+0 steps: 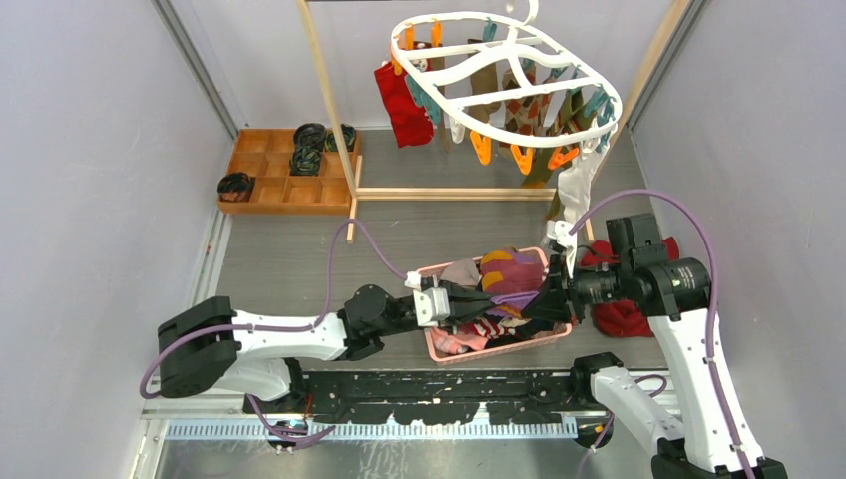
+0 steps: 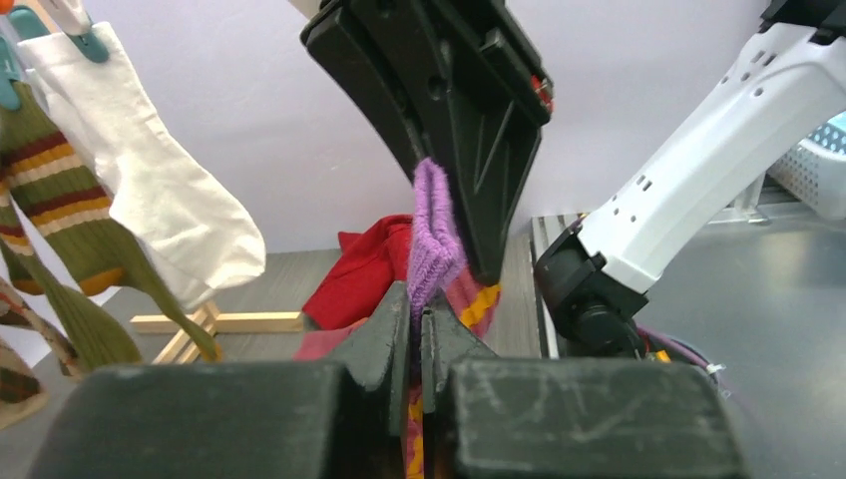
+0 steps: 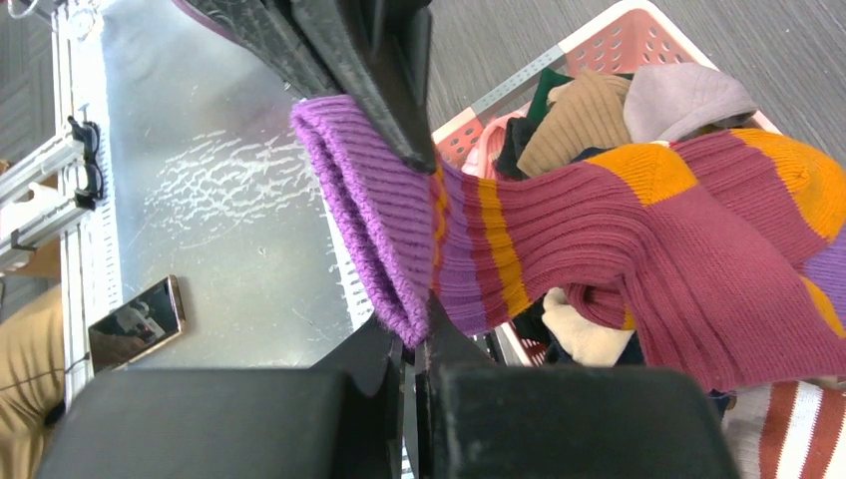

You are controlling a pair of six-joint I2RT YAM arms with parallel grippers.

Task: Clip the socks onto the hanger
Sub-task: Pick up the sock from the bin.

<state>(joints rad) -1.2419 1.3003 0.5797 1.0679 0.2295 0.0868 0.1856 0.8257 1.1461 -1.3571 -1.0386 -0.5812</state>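
Currently the left claw (image 2: 419, 321) and the right claw (image 3: 417, 341) are both clamped on one striped sock (image 3: 638, 230), which they hold above the pink basket (image 1: 440, 346) at the near side of the desk (image 1: 449, 215). The two claws meet tip to tip from opposite sides. In the left wrist view the left claw's fingers stand nearly together with fabric pinched in the narrow gap between them. The right claw comes down from above and grips the purple cuff (image 3: 364, 215) just beyond. In the right wrist view the arrangement mirrors: the right claw's fingers are closed on the lower edge of the cuff, and the left claw grips its upper edge. The sock is ribbed knit, with a purple cuff followed by narrow orange, purple and maroon bands, then a wide maroon body with broad orange patches. Its body trails down onto the other socks (image 3: 584, 120) piled in the basket, among them tan, grey and cream ones. The hanger (image 1: 451, 16) hangs at the far side of the desk, well apart from both claws. Several socks are already clipped to its pegs, including a white sock (image 2: 170, 220) and a green striped sock (image 2: 60, 200).
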